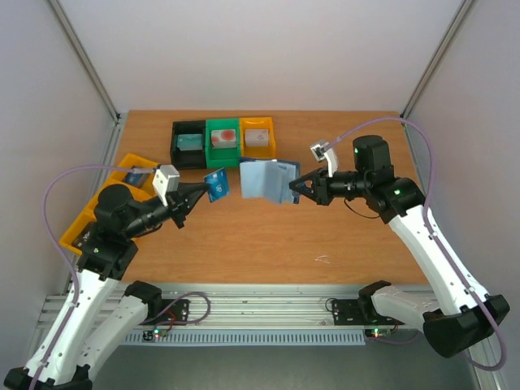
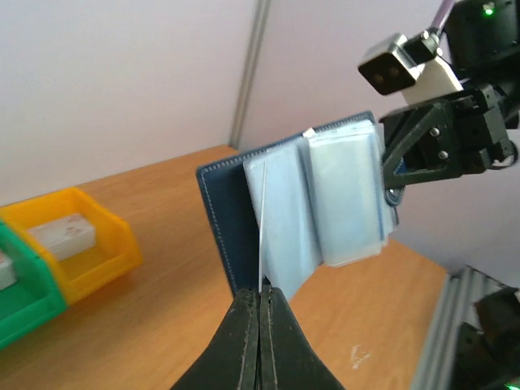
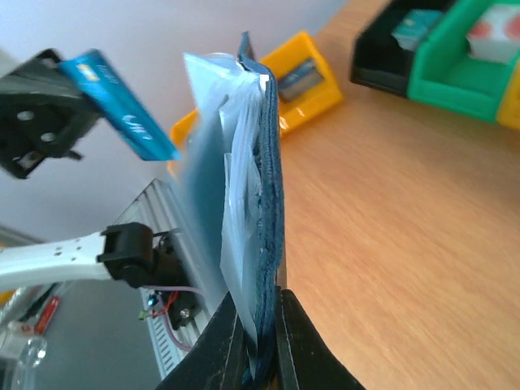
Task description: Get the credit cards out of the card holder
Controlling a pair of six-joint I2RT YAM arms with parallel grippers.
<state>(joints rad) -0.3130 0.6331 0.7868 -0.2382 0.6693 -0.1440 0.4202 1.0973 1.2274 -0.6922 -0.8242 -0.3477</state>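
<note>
Above the middle of the orange-brown wooden table [image 1: 325, 236], both arms reach inward with forearms nearly level, fingertips facing each other. On one side the left gripper [image 1: 197, 192] is pinched tight on a small thin blue credit card [image 1: 216, 184] — clear of the holder, just beside it. Opposite, the right gripper [image 1: 297, 186] clamps one edge of the slate-blue folding card holder [image 1: 266, 180] — lifted off the table, pale shiny pocket pages fanned open.

the top view looks down from high behind the robot over the whole surface [image 1: 244, 236]. each wrist view looks close along its own jaws, facing inward; all three share the card holder [image 1: 266, 180].
</note>
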